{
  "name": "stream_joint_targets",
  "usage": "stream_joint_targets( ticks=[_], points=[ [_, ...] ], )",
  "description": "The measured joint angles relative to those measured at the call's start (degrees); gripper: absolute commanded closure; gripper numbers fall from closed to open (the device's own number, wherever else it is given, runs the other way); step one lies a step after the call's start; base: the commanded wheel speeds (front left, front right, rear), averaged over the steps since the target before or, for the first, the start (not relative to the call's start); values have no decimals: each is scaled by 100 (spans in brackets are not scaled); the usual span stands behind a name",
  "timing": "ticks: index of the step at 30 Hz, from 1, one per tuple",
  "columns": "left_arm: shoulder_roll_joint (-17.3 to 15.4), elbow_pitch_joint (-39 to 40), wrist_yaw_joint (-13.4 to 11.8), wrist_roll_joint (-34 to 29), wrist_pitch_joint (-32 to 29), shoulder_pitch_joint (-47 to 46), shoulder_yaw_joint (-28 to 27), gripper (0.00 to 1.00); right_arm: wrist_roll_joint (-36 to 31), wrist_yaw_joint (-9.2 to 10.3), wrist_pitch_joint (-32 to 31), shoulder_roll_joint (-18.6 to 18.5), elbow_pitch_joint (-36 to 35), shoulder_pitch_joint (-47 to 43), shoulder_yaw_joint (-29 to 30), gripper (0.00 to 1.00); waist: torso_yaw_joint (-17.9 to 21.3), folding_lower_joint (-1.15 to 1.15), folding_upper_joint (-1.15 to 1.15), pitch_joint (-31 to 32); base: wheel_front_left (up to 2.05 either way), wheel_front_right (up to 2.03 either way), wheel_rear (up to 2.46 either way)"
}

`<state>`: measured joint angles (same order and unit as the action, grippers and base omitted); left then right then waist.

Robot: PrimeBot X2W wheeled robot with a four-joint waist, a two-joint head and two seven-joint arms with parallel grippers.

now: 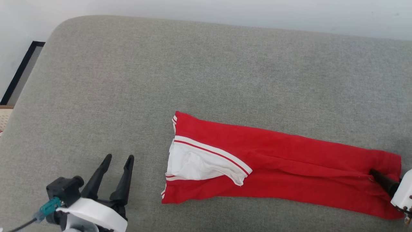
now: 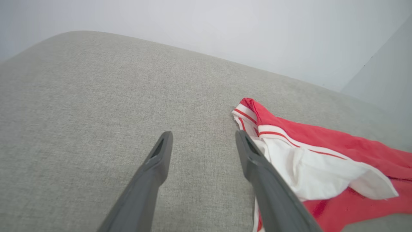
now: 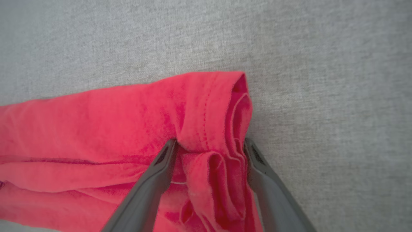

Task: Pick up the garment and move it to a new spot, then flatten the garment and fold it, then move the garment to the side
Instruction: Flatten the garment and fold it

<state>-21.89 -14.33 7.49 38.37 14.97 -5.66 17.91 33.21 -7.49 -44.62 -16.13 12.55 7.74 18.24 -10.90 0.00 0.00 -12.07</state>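
Head view: garment folded lengthwise; left gripper wide, empty; right gripper wide astride hem, perhaps touching; close first.

Counted across the views:

- 1 garment, red, lying on 1 grey upholstered cushion.
- 1 white sleeve shows on the garment, at its left end.
- 2 claws: the left claw at the near left, and the right claw at the garment's right end.
- 2 dark fingers on each claw, so 4 in all across the wrist views. The head view shows 2 fingers of the left claw and 1 of the right.
- 1 teal connector by the left claw's wrist.
- 1 black-edged frame at the far left, past the cushion.
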Motion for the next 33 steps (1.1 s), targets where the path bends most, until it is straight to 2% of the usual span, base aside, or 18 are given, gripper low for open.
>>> stream_joint_targets(
  ticks=[8, 9, 10, 11, 12, 24, 27, 33],
  points=[
    [549, 51, 0, -1258, 0, 291, -790, 0, -98, 1, -94, -12, 379, 143, -134, 0, -46, 0, 0, 48, 0, 0, 0],
    [599, 69, 0, -1336, 0, 301, -851, 0, -101, 1, -103, -11, 432, 171, -143, 5, -42, 0, 0, 46, 0, 0, 0],
    [646, 96, 0, -1434, 0, 316, -903, 0, -113, 1, -123, -9, 476, 198, -148, 55, -41, 0, 0, 46, 0, 0, 0],
    [670, 119, 0, -1544, 0, 331, -925, 0, -138, 1, -142, -9, 506, 224, -155, 94, -37, 0, 0, 47, 0, 0, 0],
    [706, 133, 0, -1577, 0, 343, -955, 0, -153, 1, -143, -4, 528, 235, -157, 100, -32, 0, 0, 47, 0, 0, 0],
    [726, 246, 0, -1644, 0, 458, -1084, 0, -214, -26, 69, 62, 724, 394, 188, 100, 113, 0, 0, 92, 0, 0, 0],
    [725, 266, 0, -1639, 0, 466, -1098, 0, -278, -24, 137, -8, 726, 422, 366, 100, 150, 0, 0, 108, 0, 0, 0],
    [732, 375, 0, -1473, 0, 495, -1078, 0, -368, -8, 208, -402, 619, 473, 1032, 100, 298, 0, 0, 140, 0, 0, 0]
  ],
)
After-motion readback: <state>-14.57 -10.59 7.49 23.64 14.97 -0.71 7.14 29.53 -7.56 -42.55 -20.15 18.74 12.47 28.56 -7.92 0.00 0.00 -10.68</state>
